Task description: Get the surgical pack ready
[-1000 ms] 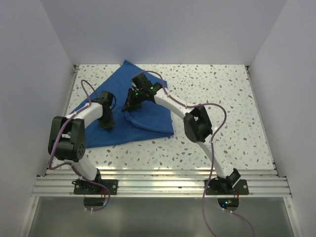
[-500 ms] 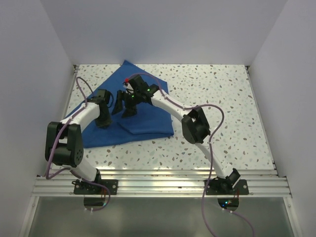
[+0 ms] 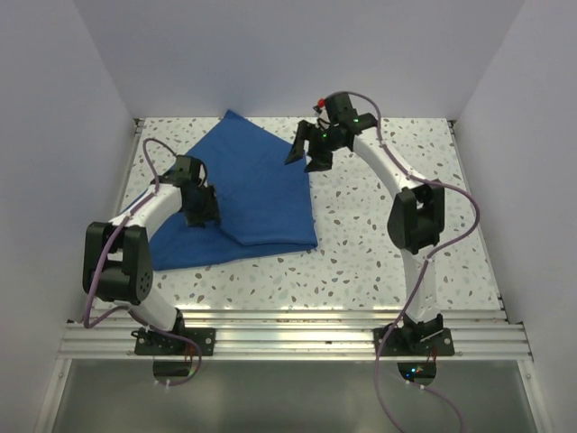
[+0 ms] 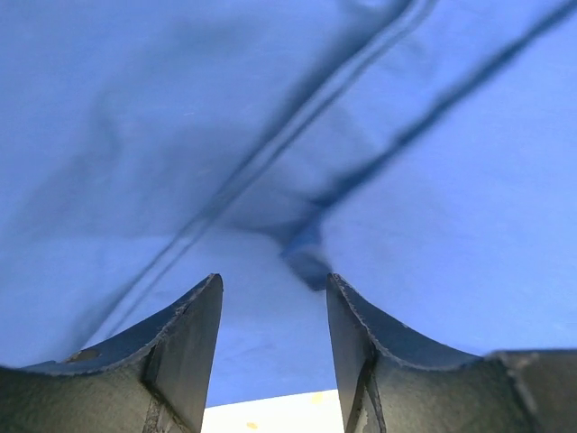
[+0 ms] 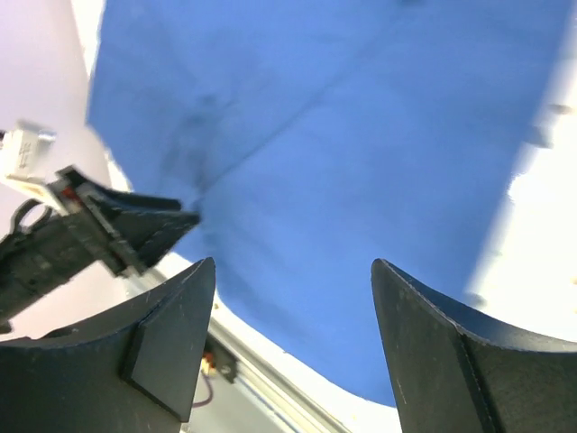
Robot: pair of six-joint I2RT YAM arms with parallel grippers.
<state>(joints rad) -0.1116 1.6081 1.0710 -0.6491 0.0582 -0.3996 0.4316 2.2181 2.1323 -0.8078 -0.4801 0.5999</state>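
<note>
Rails of aluminium run along the near edge of the speckled table and carry both arm bases. Just beyond them, on the table's left half, lies the royal-blue drape, folded flat, with one corner pointing at the far edge and a straight hem on its near-right side. The left gripper hangs low over the drape's left part. In its wrist view the fingers stand apart with nothing between them; below the gap is mostly blue cloth, crossed by a stitched seam and a dark crease. Farther back, the right gripper is raised beside the drape's far-right edge, tilted toward the cloth. Its fingers are spread wide and empty, looking down on the drape, with the left arm dark at the cloth's far side.
</note>
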